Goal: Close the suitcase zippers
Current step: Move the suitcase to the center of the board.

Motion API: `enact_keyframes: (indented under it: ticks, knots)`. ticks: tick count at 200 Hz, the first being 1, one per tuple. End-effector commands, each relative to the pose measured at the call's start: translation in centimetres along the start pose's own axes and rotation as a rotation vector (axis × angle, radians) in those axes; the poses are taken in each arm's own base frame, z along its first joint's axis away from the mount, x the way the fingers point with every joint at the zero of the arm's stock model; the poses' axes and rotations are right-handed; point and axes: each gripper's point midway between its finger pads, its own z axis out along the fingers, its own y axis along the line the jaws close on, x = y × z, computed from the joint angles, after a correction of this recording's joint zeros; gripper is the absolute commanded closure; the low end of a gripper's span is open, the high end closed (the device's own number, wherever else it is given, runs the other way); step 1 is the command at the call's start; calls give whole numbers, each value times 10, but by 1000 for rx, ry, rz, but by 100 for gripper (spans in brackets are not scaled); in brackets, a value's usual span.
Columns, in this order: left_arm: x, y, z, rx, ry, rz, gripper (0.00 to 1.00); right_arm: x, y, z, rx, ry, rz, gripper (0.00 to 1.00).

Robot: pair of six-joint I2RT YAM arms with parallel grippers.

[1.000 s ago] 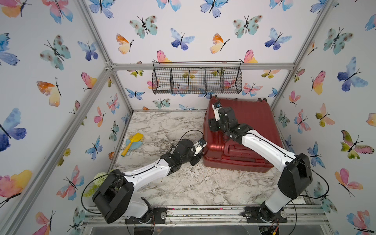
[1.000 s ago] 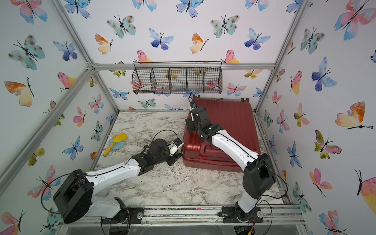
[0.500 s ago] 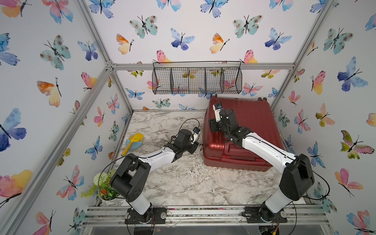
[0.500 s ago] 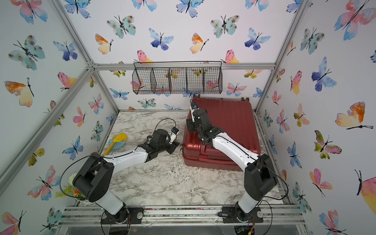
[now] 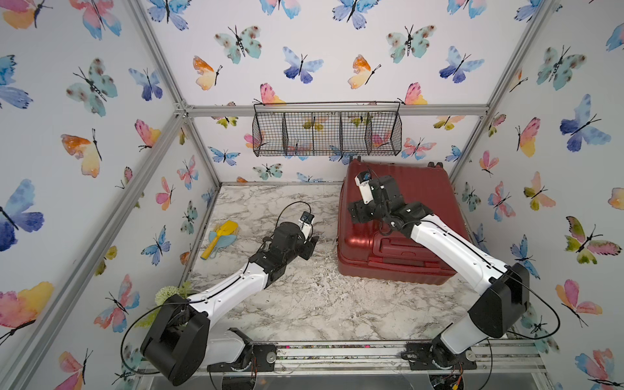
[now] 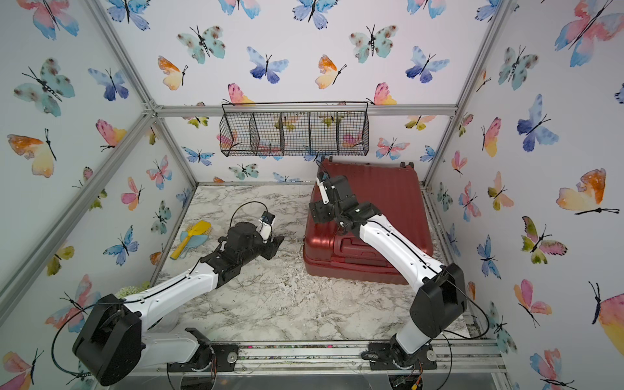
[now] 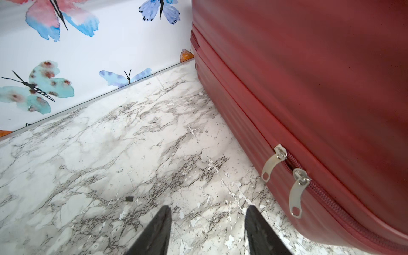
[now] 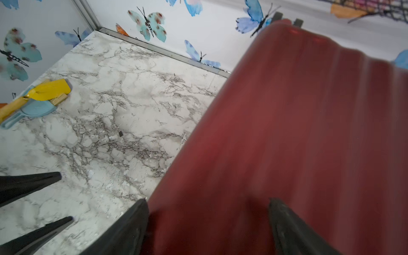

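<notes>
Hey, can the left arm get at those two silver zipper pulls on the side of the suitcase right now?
Probably yes. On the left arm the jaws stand open and empty over the marble tabletop, and the zipper pulls hang on the suitcase side facing them, with nothing between.

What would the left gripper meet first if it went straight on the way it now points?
Probably the table beside the suitcase: the left gripper tilts down and aims alongside the case, not into it, though depth is unclear.

- Left arm (image 5: 229, 288): white shells, black joints, thin black cable (image 5: 122, 342) looping at lower left.
- Right arm (image 5: 452, 250): same white-and-black build.
- Left claw (image 7: 207, 209): matte black tapered fingers (image 7: 154, 231).
</notes>
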Motion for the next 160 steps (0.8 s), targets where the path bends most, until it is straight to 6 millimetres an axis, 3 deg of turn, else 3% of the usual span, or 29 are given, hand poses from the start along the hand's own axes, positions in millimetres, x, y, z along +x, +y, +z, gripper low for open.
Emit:
enact_keyframes:
  ticks: [1,15,26,46,71,94,118,160]
  knots:
    - [-6,5,-5,-24,-17,-47,44,54,-119,-28,180,210,329,13]
    - [-16,3,-9,-7,-45,-82,42,50,-186,-55,288,90,504,13]
    - [-27,4,-10,6,-85,-138,38,48,-223,-79,387,-6,582,10]
    - [-61,-2,-9,139,-150,-276,34,47,-257,-102,469,-82,663,5]
    - [-101,-19,2,352,-164,-405,34,51,-284,-97,439,-90,746,4]
    - [-104,-49,19,527,-108,-494,32,62,-285,-64,298,-13,782,3]
    - [-101,-61,22,587,-117,-544,30,72,-273,-37,123,16,816,4]
    - [-104,-61,4,613,-184,-539,29,95,-196,-8,-274,96,874,14]
